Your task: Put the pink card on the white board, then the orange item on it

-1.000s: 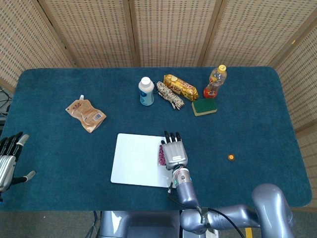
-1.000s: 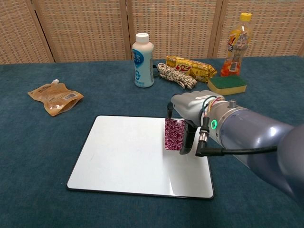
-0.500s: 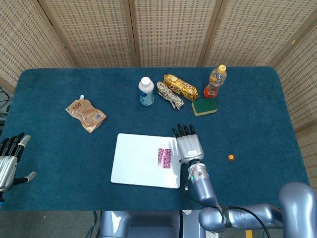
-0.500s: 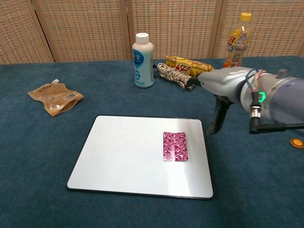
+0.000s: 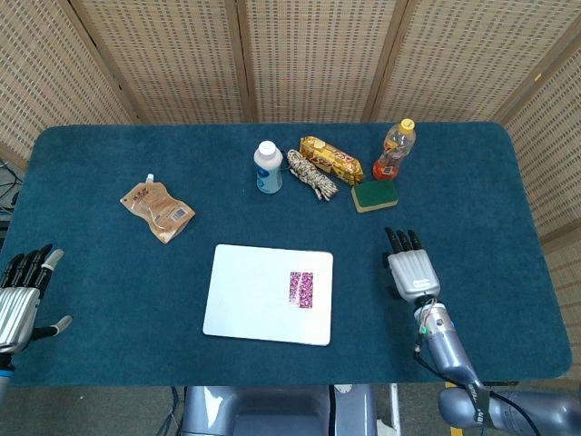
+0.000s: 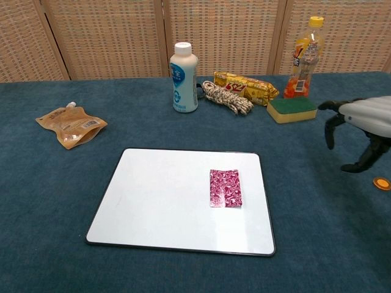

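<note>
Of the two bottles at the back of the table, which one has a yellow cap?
The orange drink bottle beside the green sponge has the yellow cap; the white bottle, further left, has a white cap.

The card (image 6: 225, 188) lies on the board's (image 6: 159, 201) right part; the small disc (image 6: 382, 182) sits well right.

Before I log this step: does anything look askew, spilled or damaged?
Nothing stands out. The pink card lies flat on the white board, both bottles stand upright, and the orange item sits on the cloth beside the right hand.
</note>
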`<state>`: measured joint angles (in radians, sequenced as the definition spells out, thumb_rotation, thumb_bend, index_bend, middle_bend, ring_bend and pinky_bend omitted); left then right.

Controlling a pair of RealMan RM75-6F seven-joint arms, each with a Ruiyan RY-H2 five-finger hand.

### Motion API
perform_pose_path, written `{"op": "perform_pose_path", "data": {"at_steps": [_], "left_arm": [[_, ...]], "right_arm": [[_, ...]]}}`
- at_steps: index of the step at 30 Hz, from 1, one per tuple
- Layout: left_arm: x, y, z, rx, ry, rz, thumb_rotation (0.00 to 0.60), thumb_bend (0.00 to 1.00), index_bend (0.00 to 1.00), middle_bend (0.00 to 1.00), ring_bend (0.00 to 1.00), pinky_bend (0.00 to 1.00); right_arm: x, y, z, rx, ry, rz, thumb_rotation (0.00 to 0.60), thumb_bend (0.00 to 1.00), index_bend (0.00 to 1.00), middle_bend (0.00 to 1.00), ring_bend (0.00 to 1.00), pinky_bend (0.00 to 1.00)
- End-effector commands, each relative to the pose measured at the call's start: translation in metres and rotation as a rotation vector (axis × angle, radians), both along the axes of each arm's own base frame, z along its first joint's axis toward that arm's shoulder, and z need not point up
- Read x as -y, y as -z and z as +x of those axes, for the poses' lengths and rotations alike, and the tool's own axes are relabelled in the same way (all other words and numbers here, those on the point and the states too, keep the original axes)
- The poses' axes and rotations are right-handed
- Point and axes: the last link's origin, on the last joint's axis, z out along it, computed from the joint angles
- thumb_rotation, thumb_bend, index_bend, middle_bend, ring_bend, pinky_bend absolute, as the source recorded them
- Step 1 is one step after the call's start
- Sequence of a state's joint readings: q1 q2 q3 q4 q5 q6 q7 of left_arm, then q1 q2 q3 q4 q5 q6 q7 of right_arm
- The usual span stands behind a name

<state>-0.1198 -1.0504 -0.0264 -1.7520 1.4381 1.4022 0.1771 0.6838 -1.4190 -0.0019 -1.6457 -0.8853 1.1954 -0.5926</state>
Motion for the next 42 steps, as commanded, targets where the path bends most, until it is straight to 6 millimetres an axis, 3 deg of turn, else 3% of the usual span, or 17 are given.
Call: {"op": "perform_pose_path", "data": {"at_steps": [1,11,26,42], "left_arm": [[-0.001,0.001,0.000,-0.003,-0.003,-0.001,0.600,0.02,0.00,0.00,0.00,0.00],[0.001,0.003,0.001,-0.004,0.000,-0.002,0.600,0.02,0.00,0.00,0.00,0.00],[0.000,0.002,0.000,-0.005,-0.002,-0.003,0.600,0.02,0.00,0.00,0.00,0.00],[0.000,0.005,0.002,-0.012,-0.001,-0.008,0.600,0.02,0.00,0.00,0.00,0.00]], "right_arm": [[-0.013,-0.004,-0.037,-0.009,0.014,0.024,0.600,0.34,0.45,0.00,0.00,0.00],[-0.022,0.002,-0.064,-0.005,0.022,0.033,0.600,0.34,0.45,0.00,0.00,0.00],[-0.012,0.004,-0.080,-0.023,0.065,0.005,0.600,0.34,0.45,0.00,0.00,0.00],[-0.013,-0.007,-0.093,-0.029,0.102,-0.003,0.600,0.31,0.39,0.00,0.00,0.00]]}}
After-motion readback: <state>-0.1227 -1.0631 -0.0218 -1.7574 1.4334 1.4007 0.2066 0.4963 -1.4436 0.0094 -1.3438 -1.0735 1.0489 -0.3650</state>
